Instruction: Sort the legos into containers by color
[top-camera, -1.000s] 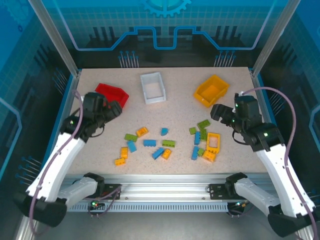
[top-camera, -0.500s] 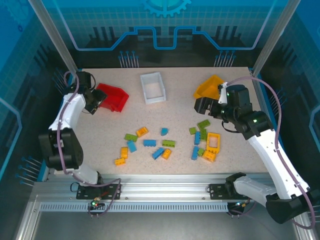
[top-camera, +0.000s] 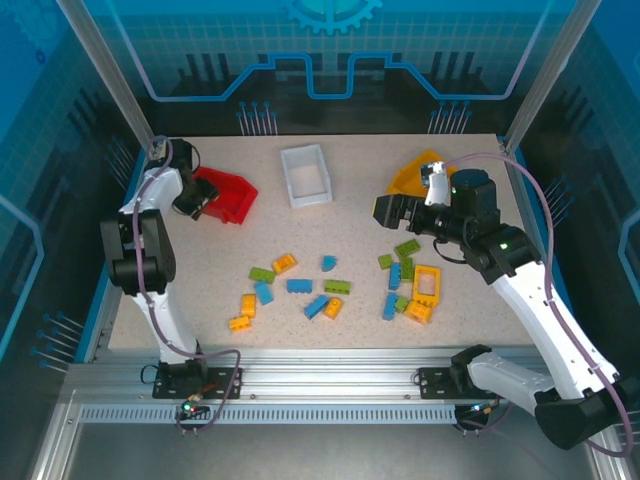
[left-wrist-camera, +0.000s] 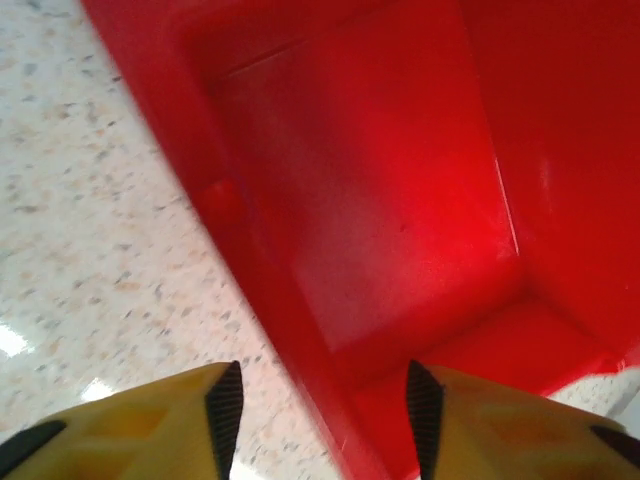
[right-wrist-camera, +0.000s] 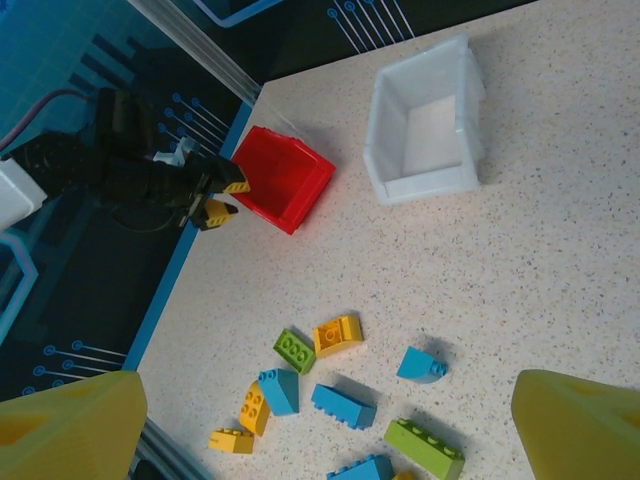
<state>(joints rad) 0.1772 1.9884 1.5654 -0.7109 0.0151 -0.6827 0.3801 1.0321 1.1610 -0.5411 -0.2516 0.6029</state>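
Observation:
Blue, lime green and yellow-orange legos lie scattered across the middle of the table, with a second cluster to the right. The red bin, white bin and yellow-orange bin stand along the back. My left gripper is at the red bin's left edge. In the left wrist view it is open, its fingers either side of the red bin's wall. My right gripper hangs open above the table, legos below and nothing between its fingers.
The right arm covers part of the yellow-orange bin. The red bin and white bin look empty inside. An open yellow-orange frame piece lies in the right cluster. Blue rails edge the table on both sides.
The left arm has come down and its gripper has settled at the red bin's left edge. My right gripper has moved left.

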